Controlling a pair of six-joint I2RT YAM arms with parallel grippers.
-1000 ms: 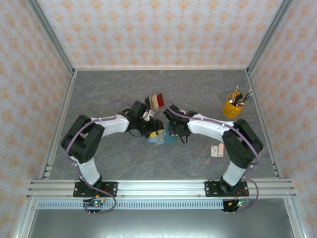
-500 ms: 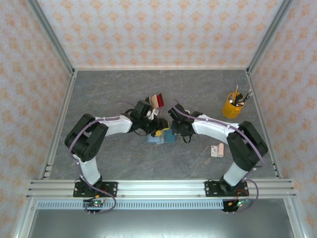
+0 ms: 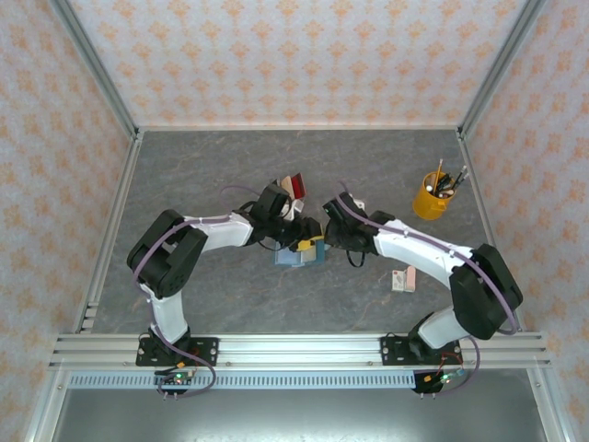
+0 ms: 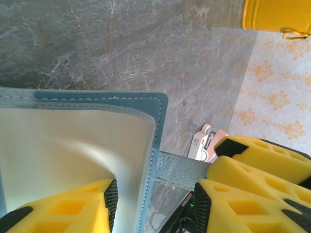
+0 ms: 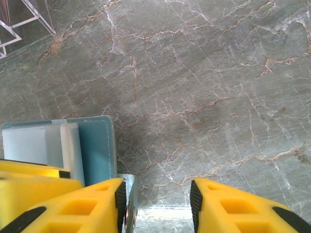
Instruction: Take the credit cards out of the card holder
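- Top external view, card holder (image 3: 294, 259): blue-teal, lying open on the table (image 3: 202, 166) with both wrists crowded over it. You find it roughly where it lay a second ago.
- Left wrist view, left gripper (image 4: 154, 191): it straddles the card holder's right edge with its jaws parted. One pad (image 4: 63, 208) is over the cream inner panel (image 4: 73, 145), the other is off the edge above bare table, and nothing is pinched. This arm has reached further across the holder than a second ago.
- Right wrist view, right gripper (image 5: 158, 189): it sits just beside the card holder's right edge, jaws apart with only table between them. A second ago it hung over the holder with its jaws closed; it has since let go and slid off sideways.
- Pale slip (image 5: 72, 150): this stands in the holder's light-blue pocket and looks like a card not yet out. You cannot tell whether the cream inner panel is card or lining.
- Red booklet-like cover (image 3: 295, 187): on the far side of the card holder and apart from it, standing in a clear stand (image 5: 22, 19).
- Grey-teal strip (image 4: 182, 167): it touches the card holder's right edge, beneath the right gripper. Card or flap, you cannot tell.
- Pen cup (image 3: 430, 195) and pink-and-white box (image 3: 402, 279): both well right of the card holder.
- Reading: the release suggests one pull has ended. Treat the task as unfinished and expect a fresh pinch on the pale slip.
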